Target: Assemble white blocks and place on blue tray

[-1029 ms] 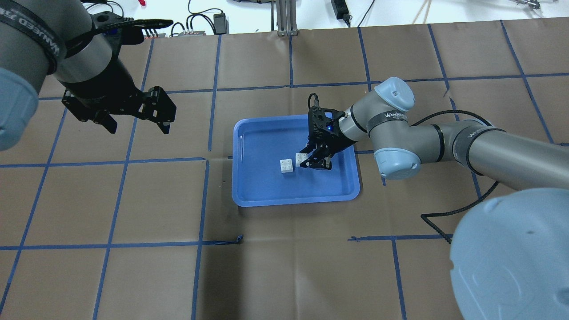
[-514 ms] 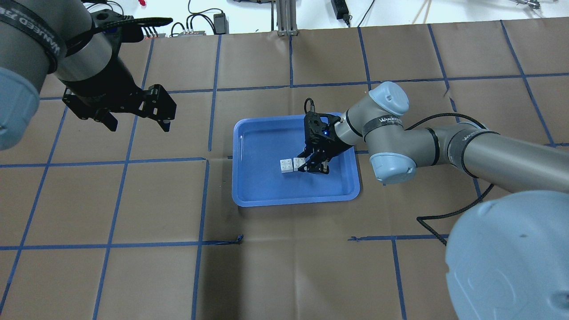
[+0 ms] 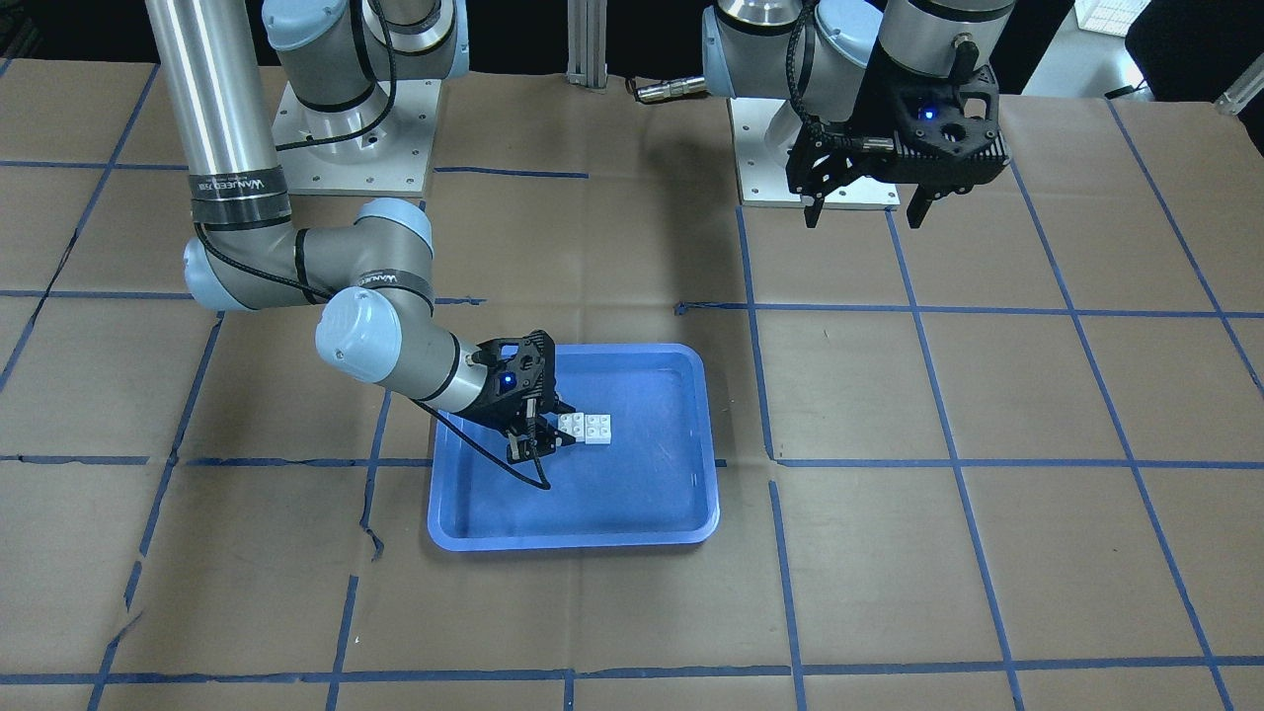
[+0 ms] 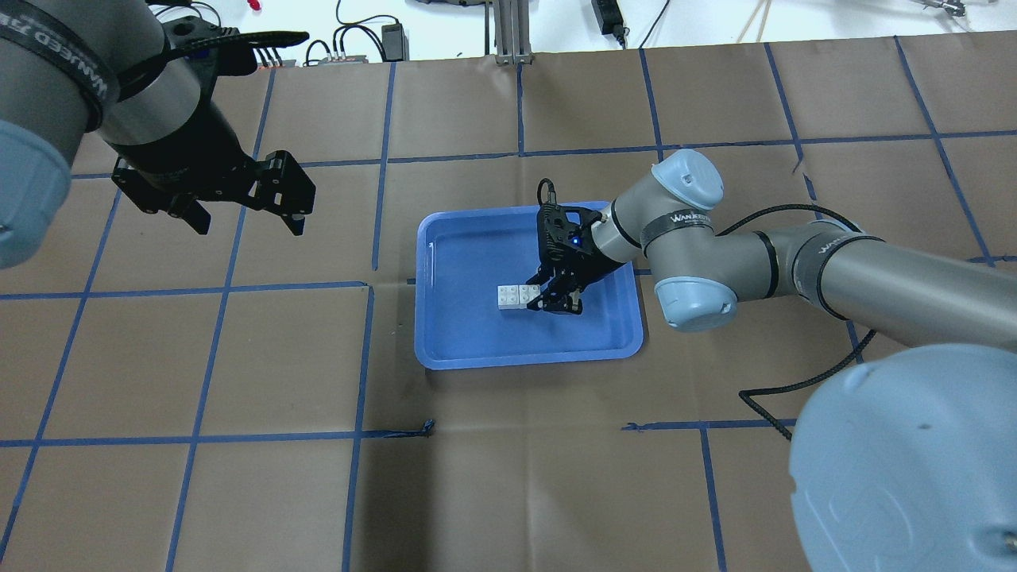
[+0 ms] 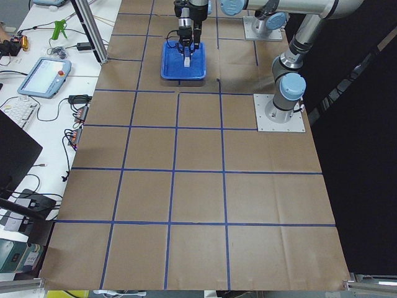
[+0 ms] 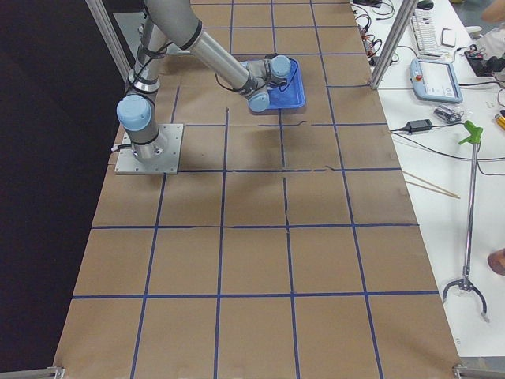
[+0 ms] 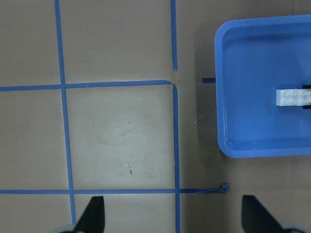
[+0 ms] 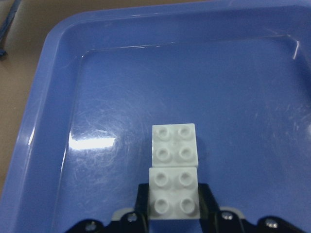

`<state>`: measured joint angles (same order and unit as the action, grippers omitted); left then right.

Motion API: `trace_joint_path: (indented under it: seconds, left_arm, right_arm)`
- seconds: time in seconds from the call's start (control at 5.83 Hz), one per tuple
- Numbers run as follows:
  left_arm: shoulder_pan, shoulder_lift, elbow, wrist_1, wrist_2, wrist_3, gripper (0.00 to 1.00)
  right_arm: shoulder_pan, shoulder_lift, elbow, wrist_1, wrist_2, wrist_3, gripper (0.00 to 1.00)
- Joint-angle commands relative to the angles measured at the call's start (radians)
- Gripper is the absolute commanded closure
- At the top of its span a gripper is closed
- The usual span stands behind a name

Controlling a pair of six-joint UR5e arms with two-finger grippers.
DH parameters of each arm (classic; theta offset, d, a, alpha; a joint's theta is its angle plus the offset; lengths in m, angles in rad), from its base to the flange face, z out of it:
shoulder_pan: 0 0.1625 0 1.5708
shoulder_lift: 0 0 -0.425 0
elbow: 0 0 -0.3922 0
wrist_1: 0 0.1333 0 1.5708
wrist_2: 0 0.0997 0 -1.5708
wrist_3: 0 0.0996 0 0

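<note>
Inside blue tray [image 4: 445,349], R gripper [image 4: 552,302] is clamped on 1 white block [image 8: 173,194], touching 2nd block [image 8: 175,143] side by side, not stacked. L gripper [image 4: 246,221] hangs spread wide, well apart. Risk: a sideways push just slides 2nd block away, w/ no stud join.

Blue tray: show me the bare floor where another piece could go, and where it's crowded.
Free: the blue tray's floor between its left rim and the white blocks, and the strip along the robot-side rim. Crowded: centre toward the right rim, where the right gripper clamps one block against the other.
</note>
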<state>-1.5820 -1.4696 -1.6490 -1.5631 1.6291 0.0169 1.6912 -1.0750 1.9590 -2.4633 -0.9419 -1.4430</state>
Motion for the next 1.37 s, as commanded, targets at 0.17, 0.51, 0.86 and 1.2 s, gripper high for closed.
trace_joint_path:
  seconds: [0.17, 0.51, 0.86, 1.2]
  left_arm:
    - [0.002, 0.002, 0.002, 0.005, 0.000, 0.000, 0.01]
    - [0.002, 0.000, 0.002, 0.006, -0.002, 0.000, 0.01]
    - [0.002, 0.000, 0.003, 0.006, -0.002, 0.000, 0.01]
    - [0.002, 0.000, 0.003, 0.006, -0.003, 0.000, 0.01]
  right_arm:
    - [0.001, 0.001, 0.000, 0.000, -0.002, 0.003, 0.72]
    - [0.001, 0.001, -0.002, 0.000, -0.002, 0.003, 0.71]
    - [0.001, 0.003, -0.002, 0.001, 0.003, 0.013, 0.55]
    - [0.001, 0.003, -0.002, 0.001, 0.003, 0.013, 0.52]
